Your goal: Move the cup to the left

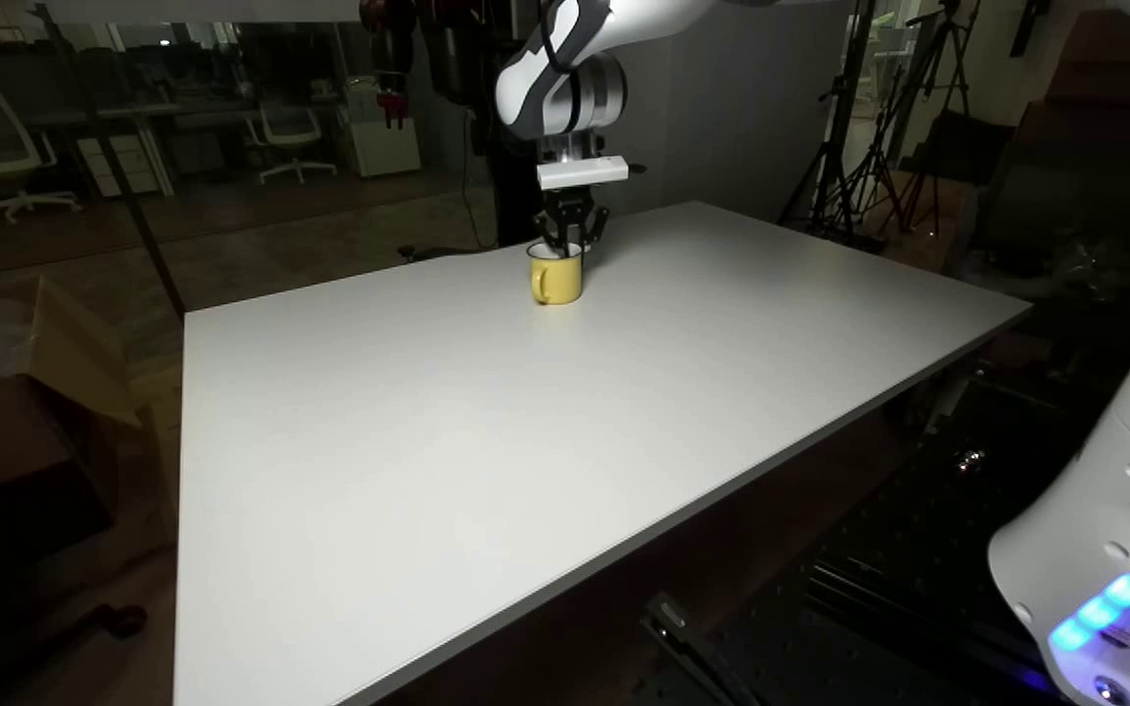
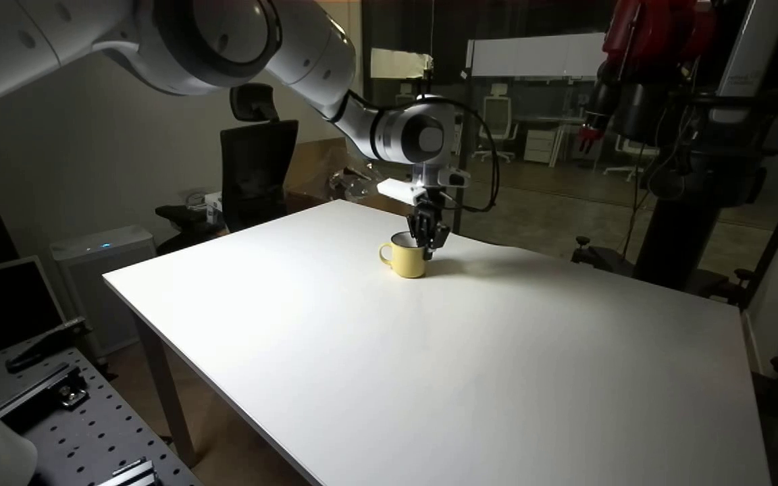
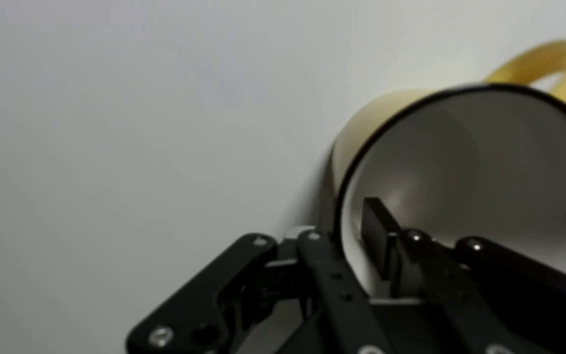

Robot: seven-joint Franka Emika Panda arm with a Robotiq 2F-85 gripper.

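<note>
Cup point(image 1: 558, 279) placed upright on bench point(image 1: 428, 441), near far edge. Rim point(image 3: 499, 88) straddled by fingers point(image 3: 377, 227) of hand point(image 3: 341, 222), likely because easily pinched; whether clamped on it, cannot be told.

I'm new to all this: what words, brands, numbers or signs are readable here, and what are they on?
No words, brands or numbers can be read in any view.
White robot base: a small dark marking near the blue lights, too small to read.
Yellow cup: no lettering on the sides shown.
</note>
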